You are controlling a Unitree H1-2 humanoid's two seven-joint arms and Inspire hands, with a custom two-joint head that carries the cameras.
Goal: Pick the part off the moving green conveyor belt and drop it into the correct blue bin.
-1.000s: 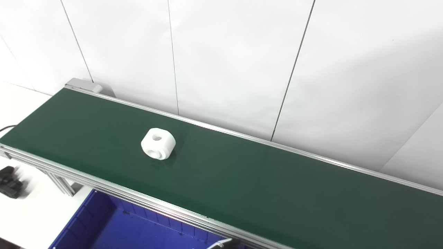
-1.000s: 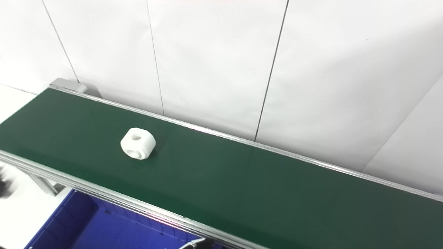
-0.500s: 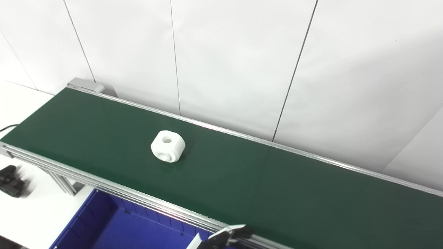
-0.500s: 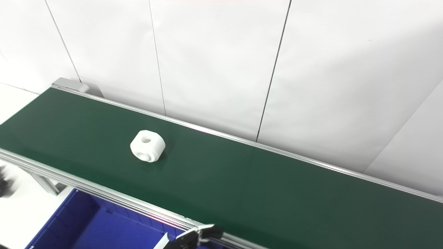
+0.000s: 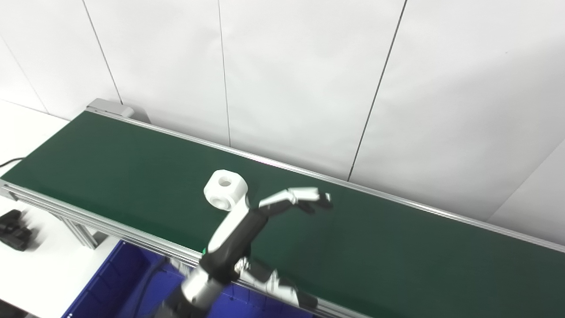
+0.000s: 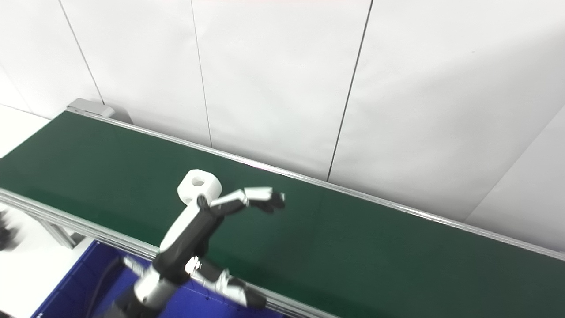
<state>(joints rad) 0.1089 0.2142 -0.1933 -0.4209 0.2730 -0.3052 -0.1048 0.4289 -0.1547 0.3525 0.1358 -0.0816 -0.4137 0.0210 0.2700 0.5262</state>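
Note:
A white blocky part [image 5: 225, 189] with round holes lies on the green conveyor belt [image 5: 397, 247], left of the middle. My left hand [image 5: 238, 229] reaches up over the belt's near rail, just right of and in front of the part. It is open and empty, with fingers [image 5: 300, 196] stretched to the right above the belt and the thumb [image 5: 282, 291] low over the near rail. The knuckles overlap the part's lower right edge in both views, so I cannot tell whether they touch it. The part also shows in the right eye view [image 6: 199, 185]. My right hand is out of view.
A blue bin [image 5: 114, 287] stands below the belt's near rail at the bottom left. A black object [image 5: 13, 225] lies on the white table at the far left. A white panelled wall runs behind the belt's far rail [image 5: 397, 201].
The part has travelled to the right along the belt. My left hand has risen from the bottom edge up over the near rail to beside the part, with its fingers spread.

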